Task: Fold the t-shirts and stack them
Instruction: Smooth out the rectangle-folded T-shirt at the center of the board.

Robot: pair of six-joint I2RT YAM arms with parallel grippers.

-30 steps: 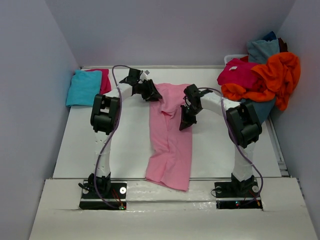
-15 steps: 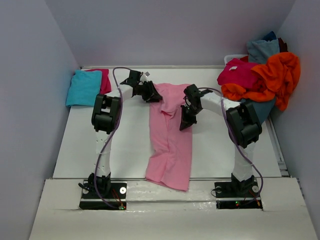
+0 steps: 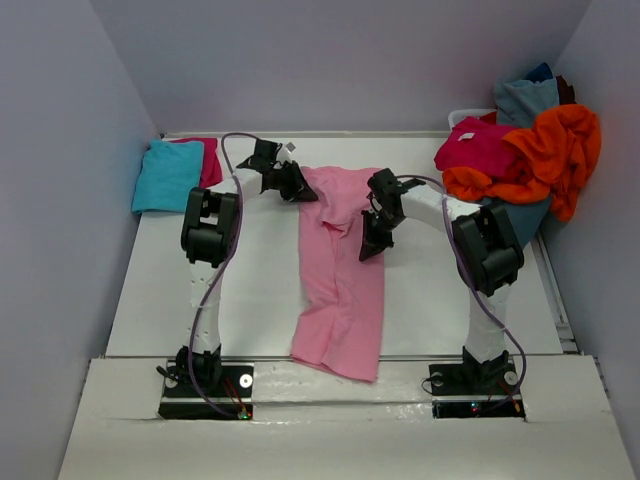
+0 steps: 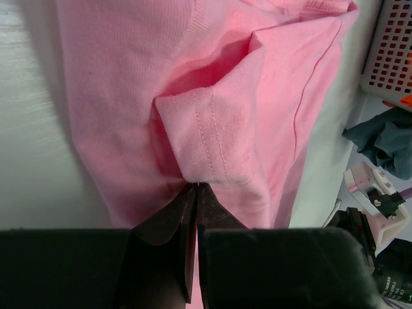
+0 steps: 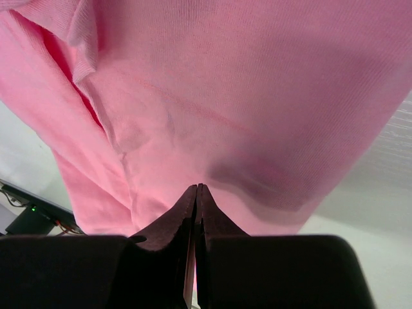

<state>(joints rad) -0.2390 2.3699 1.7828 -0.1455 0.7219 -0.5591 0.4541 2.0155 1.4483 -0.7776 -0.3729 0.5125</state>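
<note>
— Pink shirt (image 3: 340, 270) lies lengthwise down the middle of the overhead frame, on the white table (image 3: 250, 290), its lower hem drooping past the table's near edge. Where does each arm have it?

— The left gripper (image 3: 290, 183) sits at the shirt's upper left corner. In its wrist view the fingers are pressed together right at the stitched hem of a sleeve (image 4: 203, 138), with a sliver of pink between them. The right gripper (image 3: 372, 240) is on the shirt's right edge, a little lower in the frame, its fingers closed but empty, just over the cloth.

— So what makes the fold go well?

— Probably lifting both sides evenly and carrying them the same way, so the cloth rolls over in one straight crease. The wrinkles in its upper half suggest it could bunch if one side leads. The sleeve grip looks shallow, just at the hem, so a slow pull seems safer.

— And the arms themselves?

— Both reach up the frame with elbows raised and bend inward toward each other, wrists tipped down at the cloth. Beyond them, a folded turquoise shirt (image 3: 167, 175) sits at upper left with a magenta shirt (image 3: 208, 160) showing at its right edge, well apart from the pink one. An orange shirt (image 3: 560, 150) is bundled with others at upper right.
</note>
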